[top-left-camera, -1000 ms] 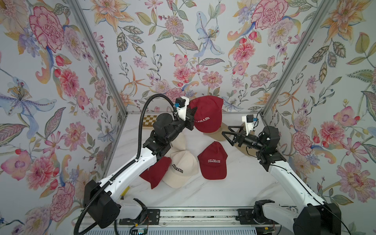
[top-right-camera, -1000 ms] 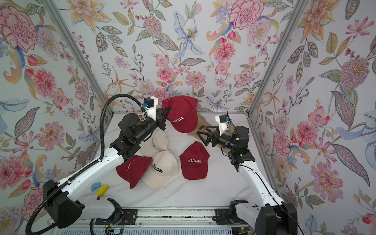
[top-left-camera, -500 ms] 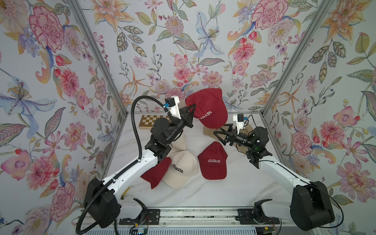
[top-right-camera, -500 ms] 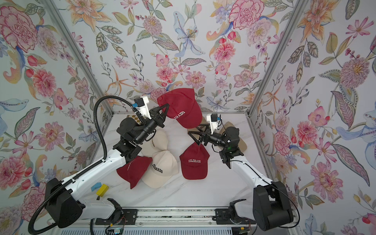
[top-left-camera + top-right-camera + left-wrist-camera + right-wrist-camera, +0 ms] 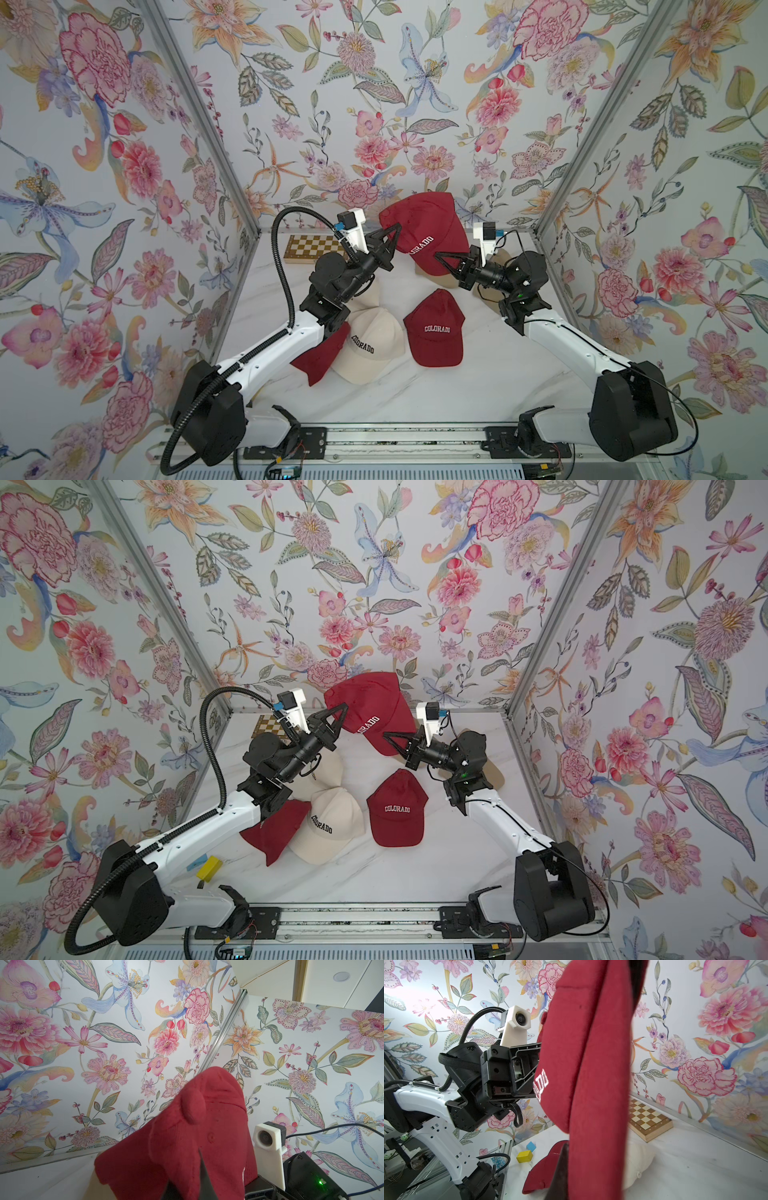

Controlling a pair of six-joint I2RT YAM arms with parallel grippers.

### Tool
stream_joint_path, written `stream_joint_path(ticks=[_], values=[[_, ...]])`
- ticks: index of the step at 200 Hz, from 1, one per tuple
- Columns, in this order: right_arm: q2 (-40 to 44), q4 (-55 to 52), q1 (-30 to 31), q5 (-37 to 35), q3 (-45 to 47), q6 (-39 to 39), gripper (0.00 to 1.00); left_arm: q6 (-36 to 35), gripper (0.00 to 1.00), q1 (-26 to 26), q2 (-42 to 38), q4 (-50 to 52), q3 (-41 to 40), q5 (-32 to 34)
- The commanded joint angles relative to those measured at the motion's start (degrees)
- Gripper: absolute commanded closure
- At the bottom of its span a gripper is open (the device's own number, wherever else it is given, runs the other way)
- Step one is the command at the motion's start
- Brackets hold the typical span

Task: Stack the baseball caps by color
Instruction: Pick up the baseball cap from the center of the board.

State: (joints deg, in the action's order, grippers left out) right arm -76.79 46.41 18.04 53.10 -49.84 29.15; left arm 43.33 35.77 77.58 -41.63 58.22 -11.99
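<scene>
Your left gripper (image 5: pixel 395 229) is clamped on one side of the raised red cap (image 5: pixel 428 218), held up over the back of the table (image 5: pixel 478 386). Your right gripper (image 5: pixel 439 256) pinches its brim, probably to steady the floppy fabric before stacking it on the flat red cap (image 5: pixel 434 332).

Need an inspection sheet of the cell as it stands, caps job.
Surface: white marble tabletop, veined.
Job's things: raised red cap in the air; flat red cap, front cream cap, third red cap under the left arm, second cream cap on the table; tan caps partly hidden.
Clutter: chessboard, yellow block, blue block.
Grippers: left gripper and right gripper both shut on raised red cap.
Cables: black conduit loops over the left arm.
Surroundings: floral walls, front rail.
</scene>
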Motion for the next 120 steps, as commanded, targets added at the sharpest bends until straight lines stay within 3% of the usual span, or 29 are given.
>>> stream_joint_path(ticks=[1, 14, 21, 35, 46, 73, 88, 120], values=[[2.9, -5.1, -0.2, 1.3, -1.8, -3.4, 1.00, -2.5, 1.00, -1.3, -0.7, -0.4, 0.2, -1.6], [4.3, -8.3, -1.1, 2.2, -2.2, -4.0, 1.00, -6.4, 0.98, -2.1, -1.3, 4.0, 1.5, -2.6], [5.1, -11.1, -1.5, 2.7, -2.6, -4.5, 1.00, -8.9, 0.77, -2.9, -1.9, 6.1, 2.0, -3.8], [6.6, -18.5, -2.5, 4.6, -4.2, -6.8, 1.00, -14.3, 0.25, -5.0, -3.0, 11.1, 3.8, -7.2], [7.5, -25.0, -3.3, 6.3, -5.5, -9.3, 1.00, -19.1, 0.01, -6.5, -4.4, 14.8, 4.8, -8.4], [9.4, -36.7, -4.2, 9.1, -7.2, -15.0, 1.00, -28.8, 0.00, -11.1, -6.9, 18.7, 5.4, -16.4], [10.3, -40.5, -4.5, 9.9, -7.4, -17.3, 1.00, -32.7, 0.00, -13.4, -6.9, 19.8, 5.7, -25.3], [10.7, -46.6, -4.8, 10.9, -8.7, -20.7, 1.00, -43.2, 0.00, -14.1, -5.0, 29.9, 10.0, -34.8]])
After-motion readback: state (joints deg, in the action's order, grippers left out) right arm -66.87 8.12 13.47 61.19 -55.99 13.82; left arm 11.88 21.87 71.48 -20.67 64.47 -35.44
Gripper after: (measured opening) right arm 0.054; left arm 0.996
